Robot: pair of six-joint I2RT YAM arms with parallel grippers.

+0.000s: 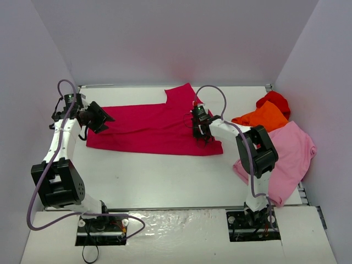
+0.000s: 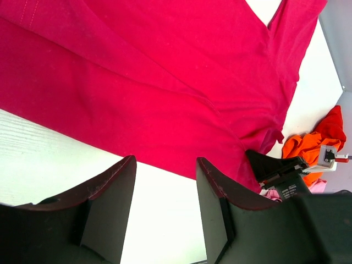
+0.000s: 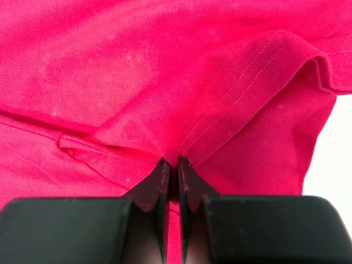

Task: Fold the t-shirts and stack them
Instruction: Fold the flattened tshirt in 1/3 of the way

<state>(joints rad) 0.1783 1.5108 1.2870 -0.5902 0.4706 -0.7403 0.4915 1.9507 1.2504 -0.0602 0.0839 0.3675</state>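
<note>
The crimson shirt (image 1: 154,129) lies spread across the bench (image 1: 165,176). The right fingers (image 3: 158,181), pressed together, pinch cloth by a stitched hem at its right end, likely to fold it over. The left fingers (image 2: 113,203) hover spread and empty at its left end.

White arm links (image 1: 62,138), black joints (image 1: 57,185) — looping lilac cables (image 1: 210,87)
</note>
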